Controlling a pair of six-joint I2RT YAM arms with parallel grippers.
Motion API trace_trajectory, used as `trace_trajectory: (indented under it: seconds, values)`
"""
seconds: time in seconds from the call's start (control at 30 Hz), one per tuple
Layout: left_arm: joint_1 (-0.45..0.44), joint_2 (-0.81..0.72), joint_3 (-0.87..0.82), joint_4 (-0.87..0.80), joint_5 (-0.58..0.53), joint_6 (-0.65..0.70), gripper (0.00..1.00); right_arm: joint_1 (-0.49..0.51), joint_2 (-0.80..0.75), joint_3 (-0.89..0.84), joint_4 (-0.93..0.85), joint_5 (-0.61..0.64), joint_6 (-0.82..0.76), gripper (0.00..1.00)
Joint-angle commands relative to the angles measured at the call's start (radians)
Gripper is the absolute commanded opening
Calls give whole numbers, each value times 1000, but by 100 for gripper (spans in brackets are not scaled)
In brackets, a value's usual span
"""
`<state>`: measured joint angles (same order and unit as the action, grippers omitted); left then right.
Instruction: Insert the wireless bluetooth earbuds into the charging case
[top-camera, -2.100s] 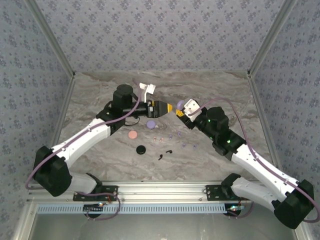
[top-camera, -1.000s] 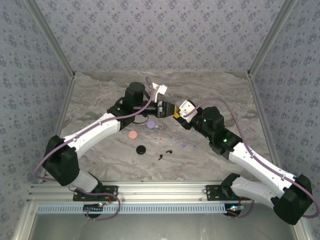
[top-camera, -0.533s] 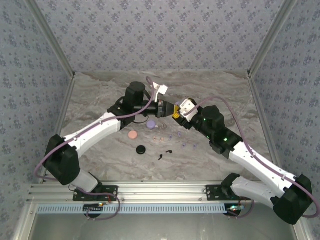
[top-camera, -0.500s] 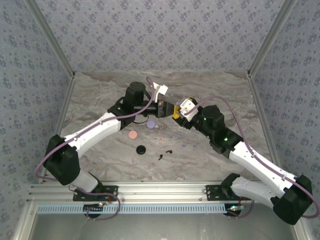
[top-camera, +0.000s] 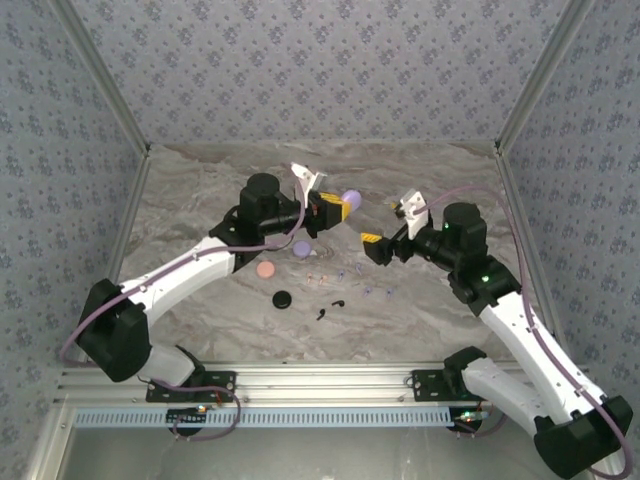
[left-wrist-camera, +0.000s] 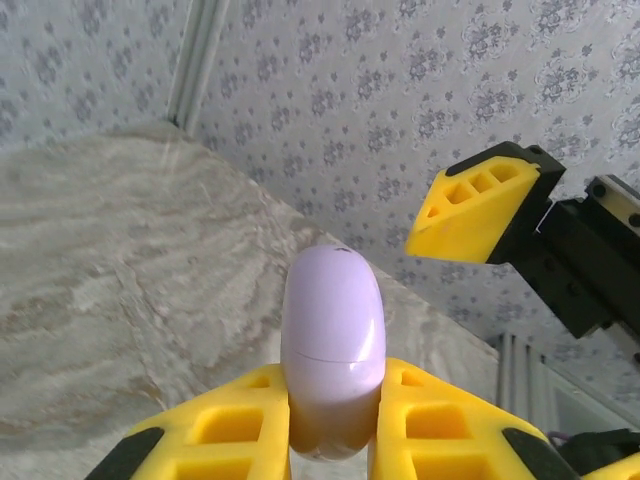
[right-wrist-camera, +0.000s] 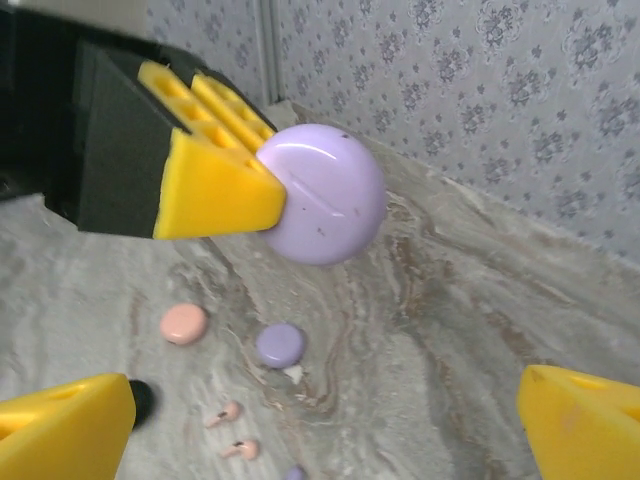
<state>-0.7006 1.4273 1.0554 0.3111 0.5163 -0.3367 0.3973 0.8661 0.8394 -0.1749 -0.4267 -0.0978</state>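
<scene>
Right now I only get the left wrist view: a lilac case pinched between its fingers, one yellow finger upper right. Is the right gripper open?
Observer: Yes. The right gripper is wide open and empty.
Operator: Earbuds?
Observer: Loose on the table: black earbuds, pinkish earbuds, lilac earbuds.
Operator: Anything else down there?
Observer: Three discs near the buds: lilac disc, pink disc, black disc.
</scene>
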Motion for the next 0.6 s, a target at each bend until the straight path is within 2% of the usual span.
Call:
trace_trajectory:
  seconds: [0.0, 0.2, 0.4, 0.57]
  values:
    - [-4, -36, -18, 128, 3, 152, 0, -51, -14, -32, 103, -191, 230, 99]
    - [-4, -49, -85, 237, 76, 212, 0, -57, -4, -73, 239, -160, 347, 94]
    - [-5, -70, -91, 165, 146, 262, 0, -57, 18, -63, 245, -136, 360, 88]
    - [-4, -73, -106, 186, 167, 252, 0, -51, 50, -39, 238, -121, 361, 84]
